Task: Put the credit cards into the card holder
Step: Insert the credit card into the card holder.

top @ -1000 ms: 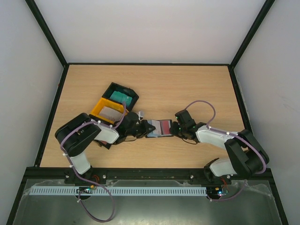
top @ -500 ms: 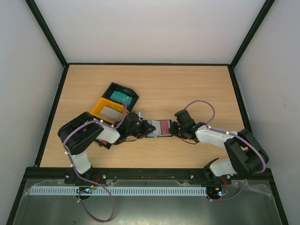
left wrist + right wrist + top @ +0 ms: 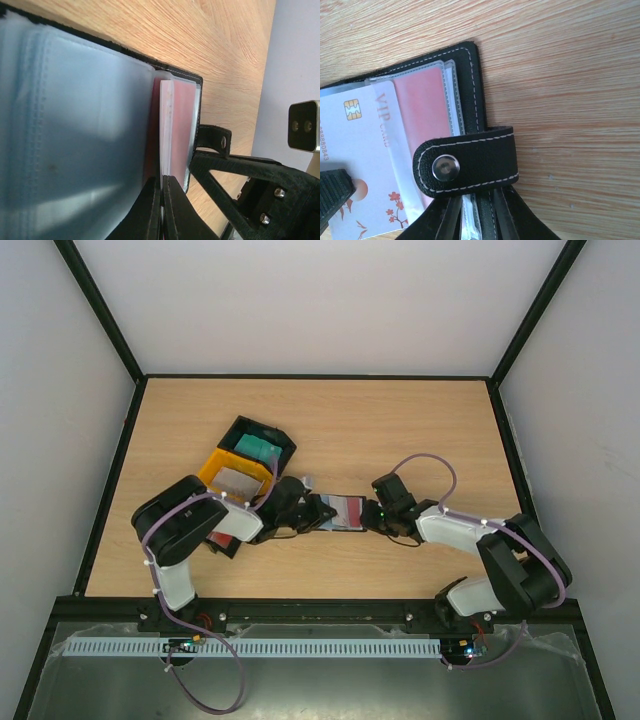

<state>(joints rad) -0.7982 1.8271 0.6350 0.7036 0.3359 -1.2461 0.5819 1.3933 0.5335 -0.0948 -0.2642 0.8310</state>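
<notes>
Overhead, the left claw lies low over the wooden table, its two fingers pressed together on the edge of a red-and-white card. Behind this claw and off to its left sit a yellow tray holding a whitish-grey card and, further back, a black tray holding a teal card. Right at the left claw's tips, the card holder lies open and flat, its clear sleeves showing. The pinched card's leading edge is tucked in among them. The right claw meets the holder from the opposite side and rests part open over the holder's outer edge, with clear sleeves between its fingers. The holder's short strap, with a metal snap, lies just beyond the right claw's tips.
</notes>
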